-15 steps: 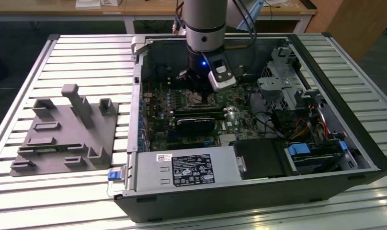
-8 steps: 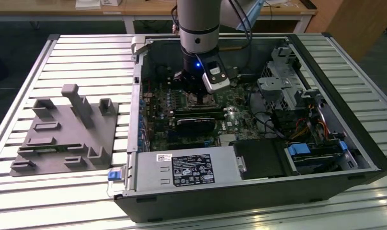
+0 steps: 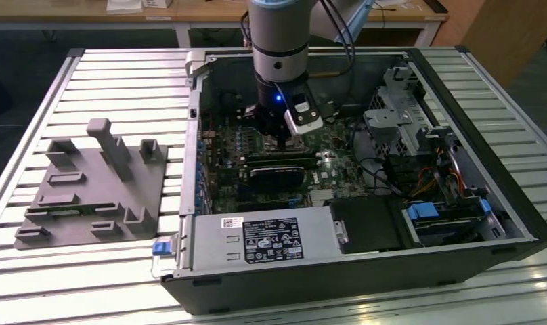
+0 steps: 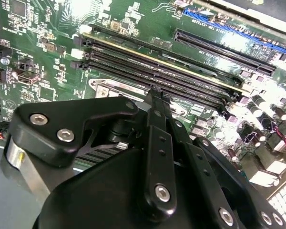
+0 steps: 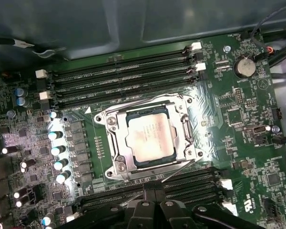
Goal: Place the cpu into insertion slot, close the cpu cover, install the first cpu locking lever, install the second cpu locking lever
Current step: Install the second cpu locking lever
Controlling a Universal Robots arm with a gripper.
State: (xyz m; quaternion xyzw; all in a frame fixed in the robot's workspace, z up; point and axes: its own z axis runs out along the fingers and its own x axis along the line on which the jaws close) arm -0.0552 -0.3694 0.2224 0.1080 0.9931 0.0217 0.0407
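Observation:
In the first wrist view the cpu [image 5: 150,136] lies flat in the insertion slot [image 5: 115,168], its silver-grey top showing through the window of the cpu cover [image 5: 183,125], which is down over it. Thin wire levers [image 5: 181,167] run along the socket's edges; I cannot tell whether they are latched. My gripper [image 5: 153,194] is shut with nothing visible between its fingers, just off the socket's edge on the side of the nearer memory slots. In the second wrist view the gripper [image 4: 155,95] points at the socket's metal rim [image 4: 105,88]. In the exterior view the gripper [image 3: 286,145] hangs low over the motherboard inside the open case.
Long black memory slots [image 5: 119,81] flank the socket on both sides, with capacitors [image 5: 57,150] beside it. The case holds a power supply [image 3: 265,238], a drive cage [image 3: 409,118] and cables [image 3: 436,179]. A grey fixture block [image 3: 89,193] lies on the slatted table at the exterior view's left.

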